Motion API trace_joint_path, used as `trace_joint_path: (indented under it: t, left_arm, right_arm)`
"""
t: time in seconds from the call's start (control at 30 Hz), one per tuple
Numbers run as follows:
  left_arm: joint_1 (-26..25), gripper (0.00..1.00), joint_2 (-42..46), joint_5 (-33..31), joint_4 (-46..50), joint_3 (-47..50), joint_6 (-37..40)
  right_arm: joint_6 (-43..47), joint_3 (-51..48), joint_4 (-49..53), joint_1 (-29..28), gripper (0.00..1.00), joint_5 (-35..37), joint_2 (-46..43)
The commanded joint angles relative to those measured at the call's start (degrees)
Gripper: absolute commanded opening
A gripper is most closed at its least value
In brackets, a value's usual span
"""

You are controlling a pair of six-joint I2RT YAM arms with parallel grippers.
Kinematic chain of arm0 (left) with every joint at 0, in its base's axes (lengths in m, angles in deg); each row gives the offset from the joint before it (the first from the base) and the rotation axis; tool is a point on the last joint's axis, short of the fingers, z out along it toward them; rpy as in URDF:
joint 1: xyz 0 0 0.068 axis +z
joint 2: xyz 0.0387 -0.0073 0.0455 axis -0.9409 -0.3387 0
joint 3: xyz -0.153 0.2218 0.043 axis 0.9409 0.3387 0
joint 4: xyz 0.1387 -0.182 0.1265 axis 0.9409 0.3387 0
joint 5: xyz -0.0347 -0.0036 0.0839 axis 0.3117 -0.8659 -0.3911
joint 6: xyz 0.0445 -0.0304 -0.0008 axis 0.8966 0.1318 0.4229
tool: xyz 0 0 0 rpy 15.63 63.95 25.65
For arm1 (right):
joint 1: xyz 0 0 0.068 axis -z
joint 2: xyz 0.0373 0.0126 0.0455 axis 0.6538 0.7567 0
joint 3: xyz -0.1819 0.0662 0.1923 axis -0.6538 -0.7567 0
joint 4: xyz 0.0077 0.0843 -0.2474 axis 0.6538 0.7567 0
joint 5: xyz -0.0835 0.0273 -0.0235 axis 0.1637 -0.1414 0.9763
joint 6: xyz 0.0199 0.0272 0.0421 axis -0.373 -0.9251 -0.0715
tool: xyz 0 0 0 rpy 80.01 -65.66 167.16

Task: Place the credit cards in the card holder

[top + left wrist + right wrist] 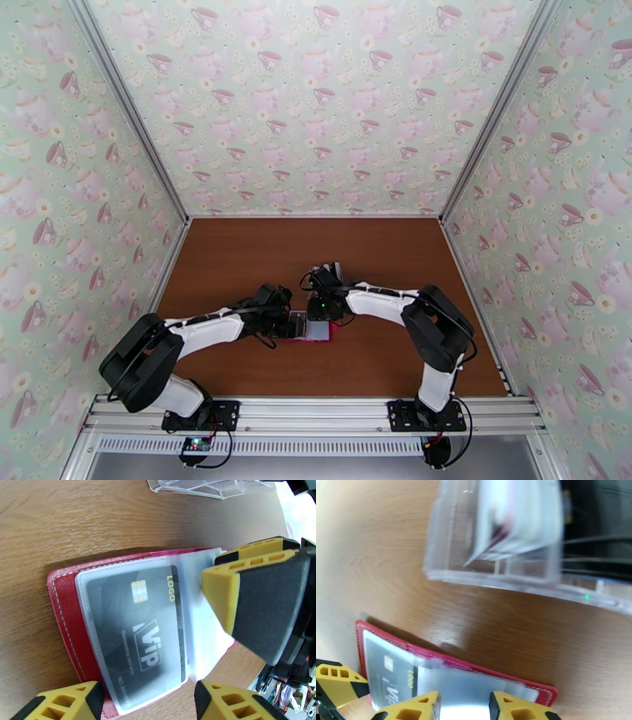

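The left gripper (146,698) is hanging with its yellow fingers spread wide, clasping nothing, over one edge of the small red leather-like folding wallet (65,598), which is lying open on the brown wooden table (79,519) between the two arms. A black rectangular plastic card (138,634) marked VIP is sitting flat inside one of its clear sleeves. Further right, the right gripper (465,705) is resting on the neighbouring clear sleeve, jaws partly apart; I cannot tell whether they are pinching it. Beyond the wallet, a clear plastic slotted stand (493,567) is holding blurred pale cards (513,519)
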Motion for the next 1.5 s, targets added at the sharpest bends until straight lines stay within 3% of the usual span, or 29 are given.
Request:
trace_joint_path:
  t: [0.0,0.97,1.47]
  left_arm:
    - [0.20,0.68,-2.44,-0.38,2.29,2.34,0.34]
    - [0.20,0.70,-0.77,3.10,-1.31,3.52,0.05]
    - [0.08,0.70,-2.43,-0.95,0.96,3.74,0.80]
  right_arm:
    - [-1.87,-1.23,-1.69,-0.64,0.38,-3.59,1.09]
    - [-11.14,-4.77,-13.00,-2.45,0.25,-12.19,-1.52]
    - [-17.06,-7.07,-20.00,-2.54,0.25,-16.13,-2.87]
